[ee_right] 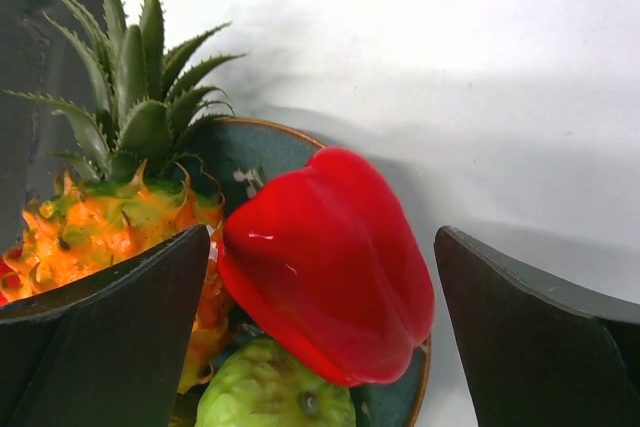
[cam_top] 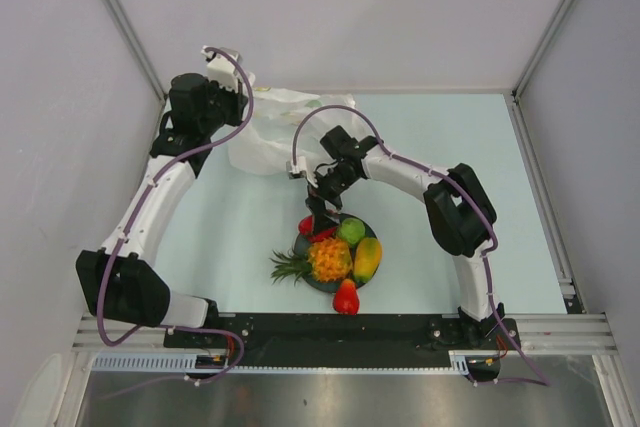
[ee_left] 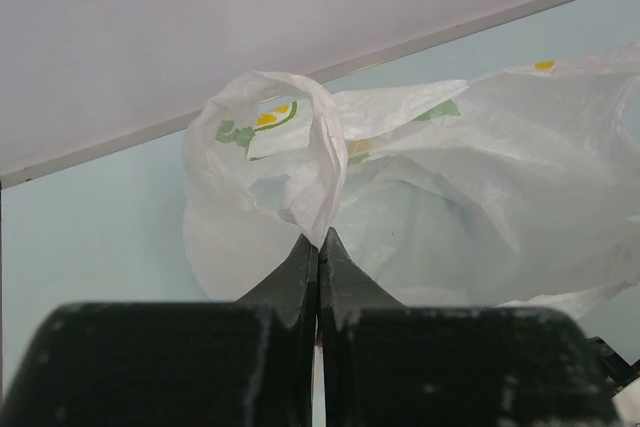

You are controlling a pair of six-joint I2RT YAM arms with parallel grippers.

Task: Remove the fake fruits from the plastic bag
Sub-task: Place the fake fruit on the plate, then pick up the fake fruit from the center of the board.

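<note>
- While the left gripper (ee_left: 318, 239) is clenched, its two black fingers pressed flat together, a twisted fold of the plastic bag (ee_left: 480, 177) is pinched at their tips.
- Beyond those tips the bag spreads away and off to the gripper's right. It is crumpled white film with green and yellow prints, lying on the pale table (ee_left: 90, 237).
- Over at the other arm, the right gripper (ee_right: 322, 237) is released, its fingers spread wide just above the dark round plate (ee_right: 245, 157).
- Between those fingers lies a glossy red fruit (ee_right: 330, 267). It sits close against the finger on the left of the wrist view and clear of the other one. Whether it touches the nearer finger cannot be told.
- Outside that same finger lies the pineapple (ee_right: 90, 237), orange-yellow, its green crown pointing away from the gripper.
- Just under the red fruit, closer to the wrist camera, a green round fruit (ee_right: 275, 392) rests against it.
- From above, a yellow mango (cam_top: 368, 257) lies on the plate to the right of the pineapple and just below the green fruit.
- A second red fruit (cam_top: 346, 297) sits at the plate's near rim, the piece farthest from the right gripper.
- All these fruits lie outside the bag, well apart from it.
</note>
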